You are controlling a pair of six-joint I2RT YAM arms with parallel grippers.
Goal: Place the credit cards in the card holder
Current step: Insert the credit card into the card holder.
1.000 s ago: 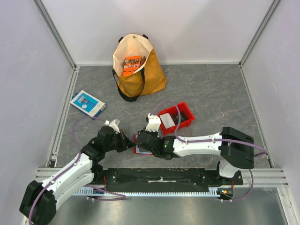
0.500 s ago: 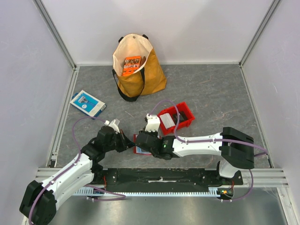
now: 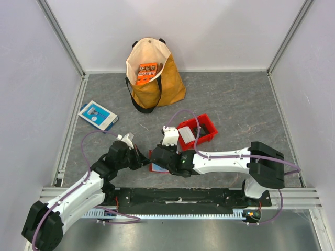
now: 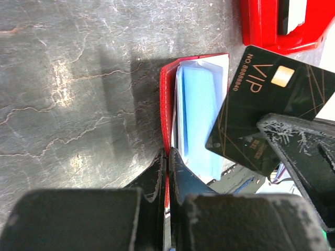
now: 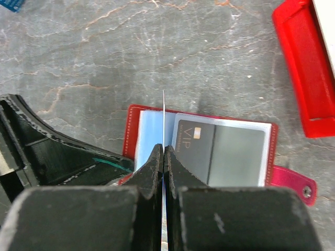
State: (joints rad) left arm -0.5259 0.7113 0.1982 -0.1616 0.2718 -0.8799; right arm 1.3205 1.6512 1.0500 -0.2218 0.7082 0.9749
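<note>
The insertion step is in hand. The card holder (image 5: 131, 130) lies open on the tabletop (image 3: 241, 99), near the middle of its near edge. Its red cover edge is pinched by the left hand (image 4: 167, 162), whose fingers are closed tight on it. A dark grey credit card (image 4: 272, 104) is clamped in the right hand (image 5: 163, 154) and held on edge, tilted, just above the open pockets. What looks like another dark card (image 5: 217, 151) in a clear pocket is its reflection.

For the next move, the held card's lower edge would have to be lined up with a free pocket mouth. It would then be slid in flat while the cover is pinned down. Very little room is found between the two hands. The red bin (image 3: 212, 125) stands near, toward the far right of the holder, and open tabletop is seen toward the far-right corner.
</note>
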